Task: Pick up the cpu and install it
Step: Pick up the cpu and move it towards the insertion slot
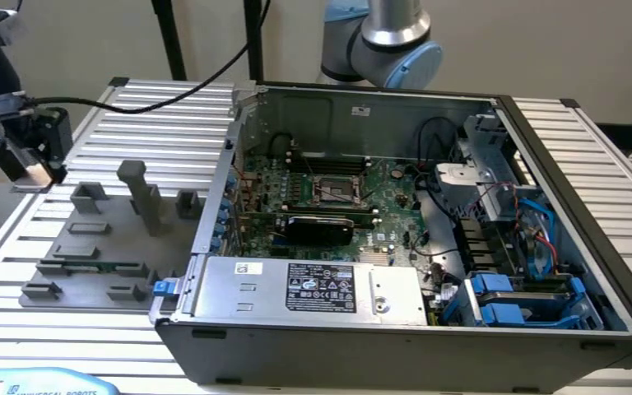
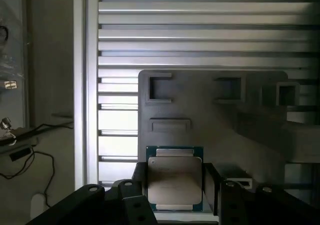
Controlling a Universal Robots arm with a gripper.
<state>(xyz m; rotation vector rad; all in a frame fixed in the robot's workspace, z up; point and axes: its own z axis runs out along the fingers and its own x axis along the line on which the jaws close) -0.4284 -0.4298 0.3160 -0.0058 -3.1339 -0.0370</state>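
Now we have the gripper (image 1: 33,169) clamped on the cpu (image 2: 175,177) by its side edges, out at nine o'clock in the exterior view, near the grey fixture plate (image 1: 85,255). We reckon: keep the chip level, grip gentle, no twisting.

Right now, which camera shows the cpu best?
The wrist view: the cpu faces it flat, held in the gripper. In the exterior view it is at most a tan sliver at the gripper, far on the exterior view's left.

Computer case (image 1: 404,346) on the slatted table (image 1: 162,103), motherboard (image 1: 388,193) inside it, fixture plate (image 1: 96,247) on the exterior view's left, gripper (image 2: 176,185) further left, cpu (image 2: 175,175) clasped within.
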